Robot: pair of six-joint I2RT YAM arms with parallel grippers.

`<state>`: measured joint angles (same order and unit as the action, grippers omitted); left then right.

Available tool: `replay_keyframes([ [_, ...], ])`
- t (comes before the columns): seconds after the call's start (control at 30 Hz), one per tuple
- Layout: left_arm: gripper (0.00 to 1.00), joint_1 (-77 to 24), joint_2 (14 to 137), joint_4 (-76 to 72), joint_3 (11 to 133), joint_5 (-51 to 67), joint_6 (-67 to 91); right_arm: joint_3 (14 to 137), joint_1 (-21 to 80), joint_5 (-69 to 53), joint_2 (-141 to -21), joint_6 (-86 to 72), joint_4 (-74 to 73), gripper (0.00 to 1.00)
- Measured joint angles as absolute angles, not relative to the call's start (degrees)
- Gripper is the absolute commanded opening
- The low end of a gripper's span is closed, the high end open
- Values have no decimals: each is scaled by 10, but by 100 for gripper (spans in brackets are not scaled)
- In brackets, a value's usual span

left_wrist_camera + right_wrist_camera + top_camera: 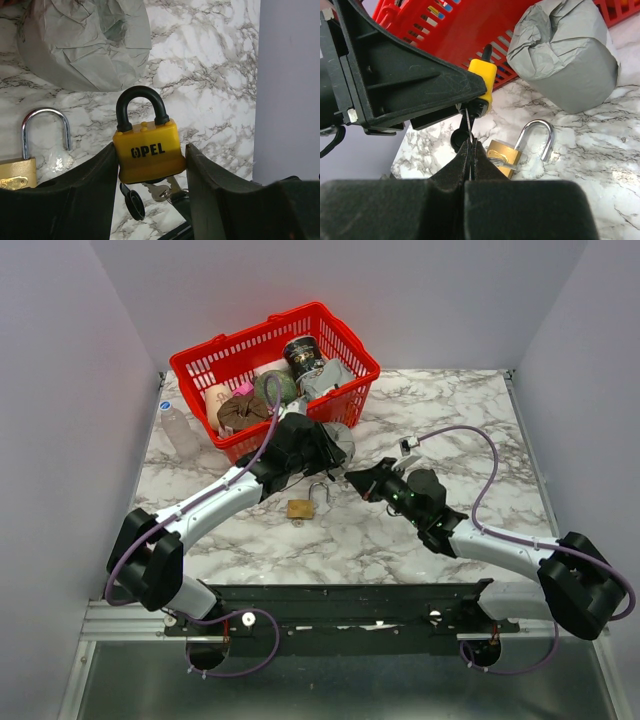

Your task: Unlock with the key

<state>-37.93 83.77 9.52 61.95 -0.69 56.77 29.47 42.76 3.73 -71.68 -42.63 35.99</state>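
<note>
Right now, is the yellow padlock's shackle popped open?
No: both legs of the black shackle sit seated in the yellow padlock body.

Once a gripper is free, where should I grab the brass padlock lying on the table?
Take the brass padlock by its body, pinching across the two narrow side edges, coming straight down from above. It lies flat on the table, so its broad faces cannot be pinched, and the thin round shackle would likely slip or swivel in the grip.

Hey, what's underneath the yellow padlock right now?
Below the yellow padlock are a dangling black dust cap and a key, which the right fingers pinch. The padlock's body hides the keyhole.
</note>
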Motion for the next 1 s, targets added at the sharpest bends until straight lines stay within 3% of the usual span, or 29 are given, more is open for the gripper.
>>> replay_keyframes([
  [1.0, 0, -368, 850, 91, 612, 7, 569, 289, 438, 44, -739, -449, 364, 1],
])
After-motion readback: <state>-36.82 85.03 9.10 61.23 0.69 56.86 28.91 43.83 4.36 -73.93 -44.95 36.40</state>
